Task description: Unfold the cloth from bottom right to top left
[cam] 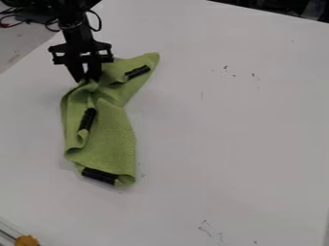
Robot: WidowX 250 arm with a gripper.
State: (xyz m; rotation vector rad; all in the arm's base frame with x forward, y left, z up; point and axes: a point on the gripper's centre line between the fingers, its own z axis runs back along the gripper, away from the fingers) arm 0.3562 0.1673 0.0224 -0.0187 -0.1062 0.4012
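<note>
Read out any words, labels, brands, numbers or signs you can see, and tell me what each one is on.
There is no text I can read. The black bands on the green cloth show no lettering, the small dark marks on the white table form no words or numbers, and I see none on the gripper.

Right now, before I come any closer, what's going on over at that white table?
A black robot arm has its gripper on a green cloth, seemingly pinching a bunched part near its upper end. The job is to unfold it from bottom right to top left, but it isn't flat yet: it lies long, narrow and creased on the white table, with three black strips showing on it.
</note>
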